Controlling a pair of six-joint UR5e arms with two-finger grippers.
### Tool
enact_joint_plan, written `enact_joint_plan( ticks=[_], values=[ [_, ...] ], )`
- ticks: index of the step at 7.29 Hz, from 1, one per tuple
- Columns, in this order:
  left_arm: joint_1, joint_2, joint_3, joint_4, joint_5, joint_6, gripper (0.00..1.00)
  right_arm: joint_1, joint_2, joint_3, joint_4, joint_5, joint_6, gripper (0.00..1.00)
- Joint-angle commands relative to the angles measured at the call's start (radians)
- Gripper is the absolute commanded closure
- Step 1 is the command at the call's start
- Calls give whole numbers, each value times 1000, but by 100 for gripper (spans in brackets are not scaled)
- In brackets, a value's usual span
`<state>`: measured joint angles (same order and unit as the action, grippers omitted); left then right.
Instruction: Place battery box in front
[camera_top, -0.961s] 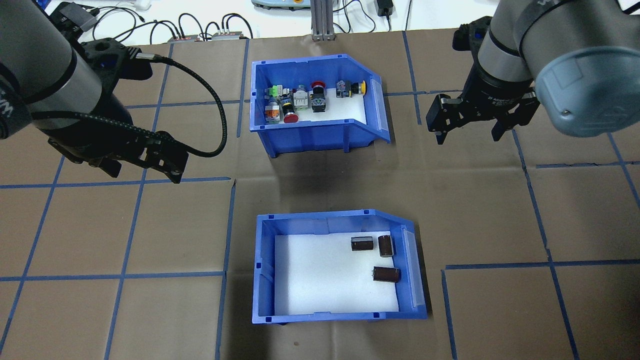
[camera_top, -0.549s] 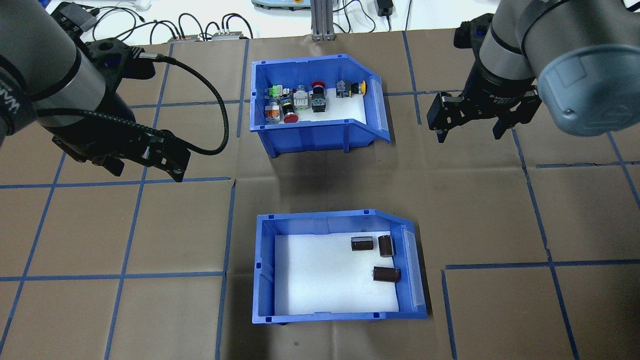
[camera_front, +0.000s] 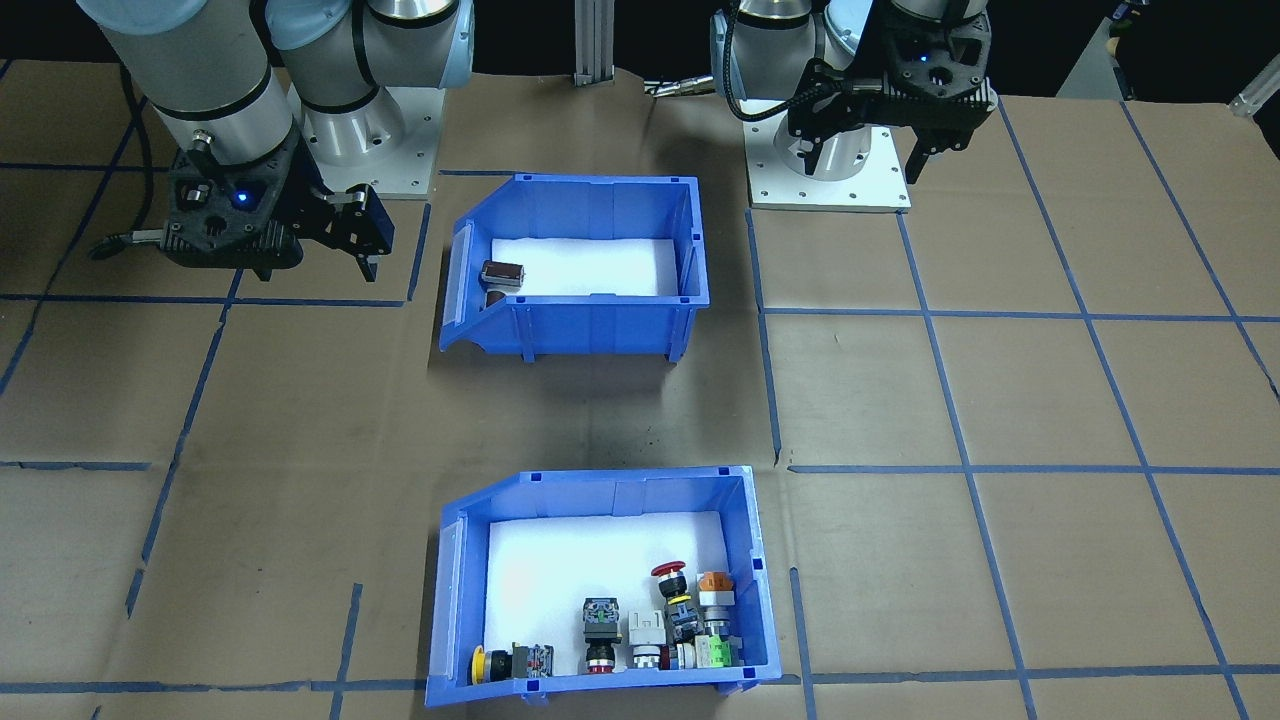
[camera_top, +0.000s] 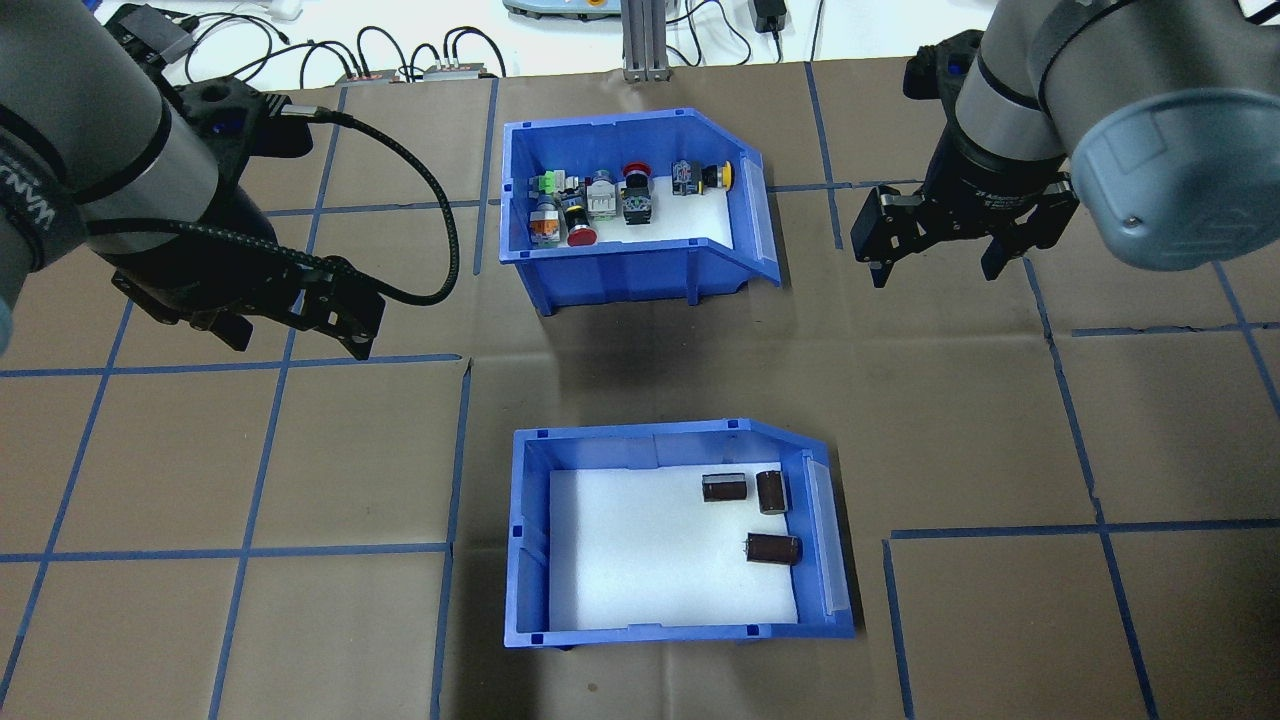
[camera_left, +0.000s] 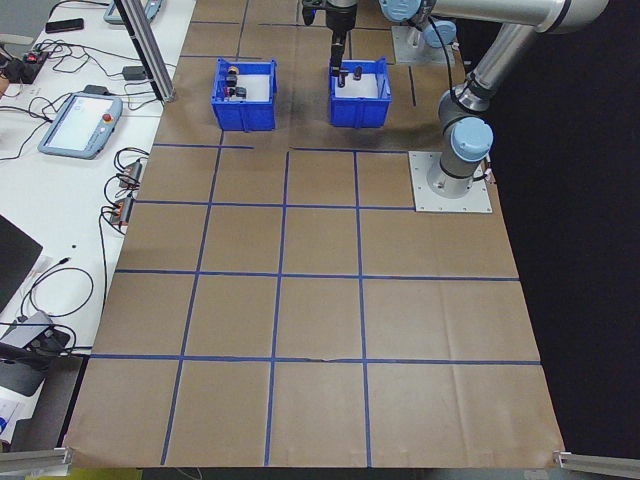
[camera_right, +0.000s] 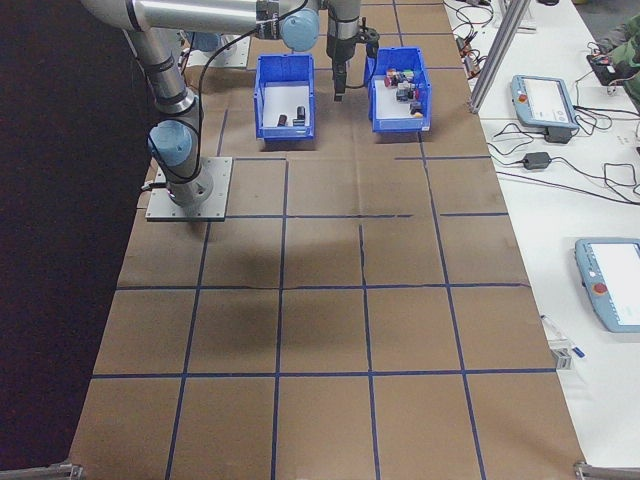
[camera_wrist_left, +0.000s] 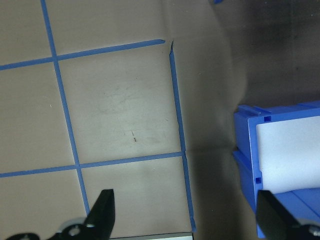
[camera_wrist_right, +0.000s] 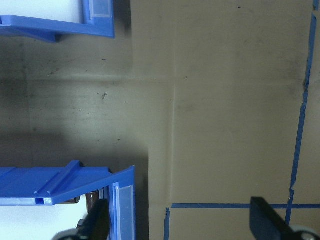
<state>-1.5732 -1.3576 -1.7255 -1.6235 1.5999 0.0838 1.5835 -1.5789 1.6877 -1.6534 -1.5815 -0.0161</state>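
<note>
The battery box (camera_top: 680, 535) sits on the table (camera_top: 1000, 420) near the robot, with the switch bin (camera_top: 630, 205) farther away. The left hand (camera_top: 290, 335) and the right hand (camera_top: 935, 255) both hover released and empty, each well apart from the box.

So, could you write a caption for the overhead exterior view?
Two open grippers, left gripper and right gripper, hover beside the switch bin; the battery box sits nearer the robot.

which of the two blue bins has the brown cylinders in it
The battery box, the bin nearer the robot's base. It holds only dark brown cylinders; the farther bin holds colourful push-button switches.
</note>
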Motion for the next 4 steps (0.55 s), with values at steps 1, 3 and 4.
enact_joint_plan(
  ticks=[1,3,4],
  values=[
    [-1,18,-49,48,2,-188,1,3,31,-9,-47,8,-113,0],
    [-2,20,-95,126,-8,-260,1,10,147,-124,-52,9,-253,0],
    [-13,28,-126,135,-18,-327,1,32,221,-213,-39,9,-316,0]
  ],
)
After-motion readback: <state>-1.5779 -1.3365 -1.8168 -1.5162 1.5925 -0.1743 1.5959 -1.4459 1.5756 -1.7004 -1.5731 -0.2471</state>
